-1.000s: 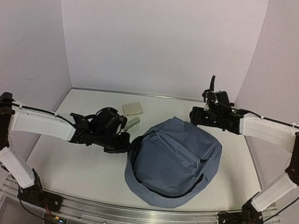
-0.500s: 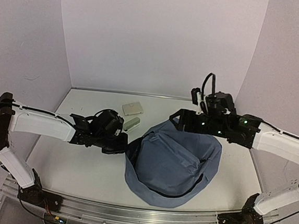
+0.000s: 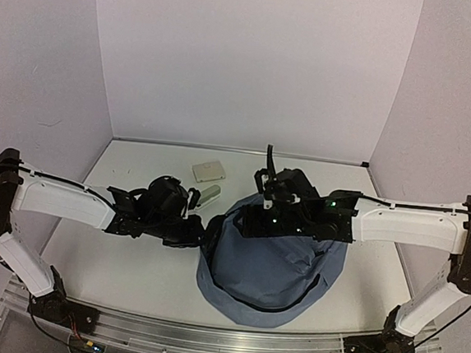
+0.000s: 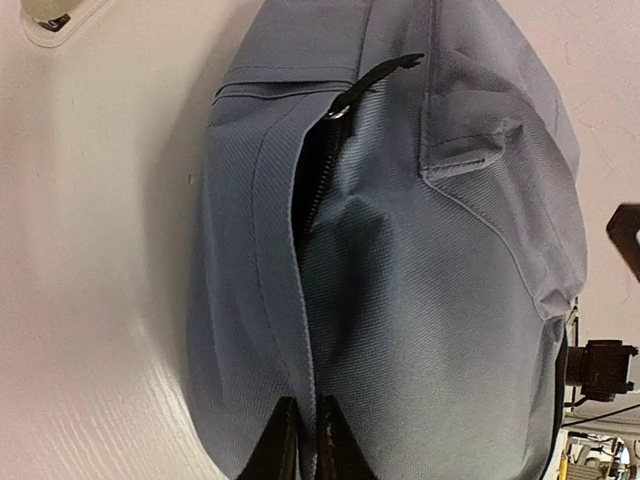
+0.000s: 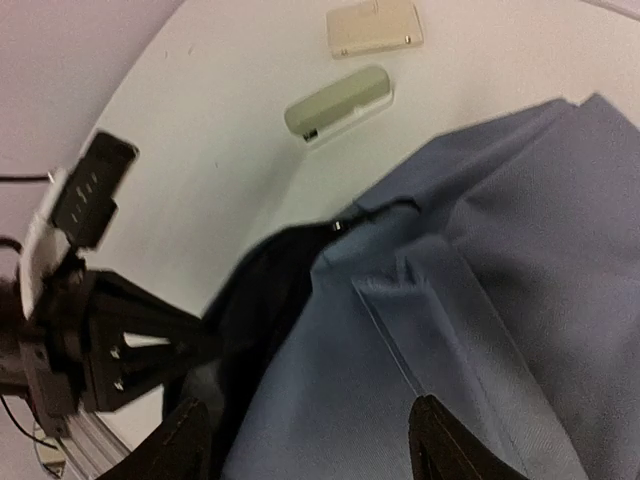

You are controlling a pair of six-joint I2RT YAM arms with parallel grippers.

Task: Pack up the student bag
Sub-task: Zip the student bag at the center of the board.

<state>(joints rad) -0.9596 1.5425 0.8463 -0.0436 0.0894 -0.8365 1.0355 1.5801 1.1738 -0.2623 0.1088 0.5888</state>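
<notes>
The student bag (image 3: 273,266), a soft grey-blue backpack, lies at the table's middle right. My left gripper (image 3: 196,232) is shut on the bag's left rim. In the left wrist view its black fingertips (image 4: 285,440) pinch a fabric edge of the bag (image 4: 430,280) below the zip pull (image 4: 375,80). My right gripper (image 3: 244,219) reaches across the bag's top towards that rim. In the right wrist view its jaws stand wide open (image 5: 310,403) over the bag (image 5: 520,250), with nothing between them. The dark lining (image 5: 265,290) shows at the open mouth.
A flat beige box (image 3: 209,171) lies at the back of the table and shows again in the right wrist view (image 5: 375,28). A pale oblong item (image 3: 207,195) sits just in front of it, close to the left wrist. The left arm (image 5: 100,340) is beside the bag's mouth.
My right arm has swung from the back right leftwards over the bag. The bag's top has kept its shape under it. My left gripper has stayed on the bag's left rim.
</notes>
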